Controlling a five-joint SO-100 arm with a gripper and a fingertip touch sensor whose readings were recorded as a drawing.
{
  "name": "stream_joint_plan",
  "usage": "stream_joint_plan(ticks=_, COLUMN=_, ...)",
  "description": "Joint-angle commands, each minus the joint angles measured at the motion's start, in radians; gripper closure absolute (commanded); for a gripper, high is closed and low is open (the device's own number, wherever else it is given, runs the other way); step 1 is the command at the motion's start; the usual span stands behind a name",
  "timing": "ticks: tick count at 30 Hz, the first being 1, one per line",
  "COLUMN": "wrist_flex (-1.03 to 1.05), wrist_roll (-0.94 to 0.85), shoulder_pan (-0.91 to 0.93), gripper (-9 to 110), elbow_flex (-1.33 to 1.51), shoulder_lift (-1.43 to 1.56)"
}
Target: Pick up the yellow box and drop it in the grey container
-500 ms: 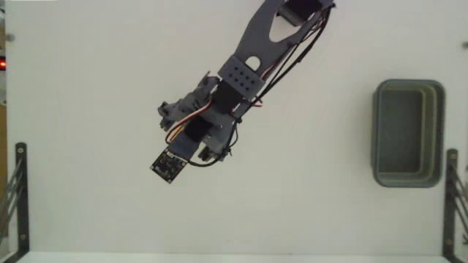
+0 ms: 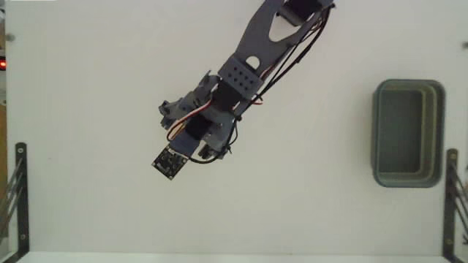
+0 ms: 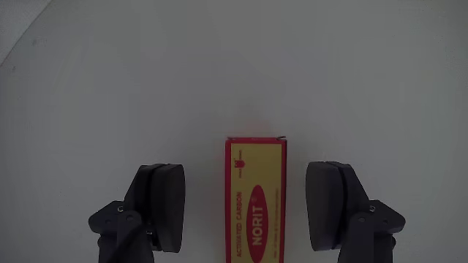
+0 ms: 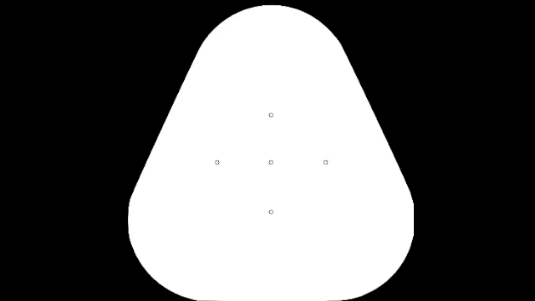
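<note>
In the wrist view the yellow box (image 3: 255, 204) lies flat on the white table, its long side pointing away from the camera, with a red border and a red oval mark. My gripper (image 3: 246, 175) is open and straddles it. One dark finger (image 3: 162, 204) stands left of the box and the other right, each with a gap to it. The box's near end runs off the bottom edge. In the fixed view the arm (image 2: 219, 109) reaches down-left from the top and hides the box. The grey container (image 2: 408, 133) sits far right, nothing in it.
Black metal brackets (image 2: 16, 193) stand at the lower left and lower right table edges in the fixed view. Bare white table lies between the arm and the container.
The wrist end has shifted very slightly toward the top of the fixed view. Nothing else moved.
</note>
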Motion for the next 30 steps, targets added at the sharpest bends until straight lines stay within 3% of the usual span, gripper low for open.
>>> stream_joint_plan(ticks=1, wrist_flex=-0.024, wrist_roll=0.003, shoulder_pan=0.019, gripper=-9, elbow_flex=0.017, shoulder_lift=0.03)
stream_joint_plan(ticks=30, wrist_flex=-0.058, wrist_roll=0.003, shoulder_pan=0.019, gripper=-9, elbow_flex=0.044, shoulder_lift=0.023)
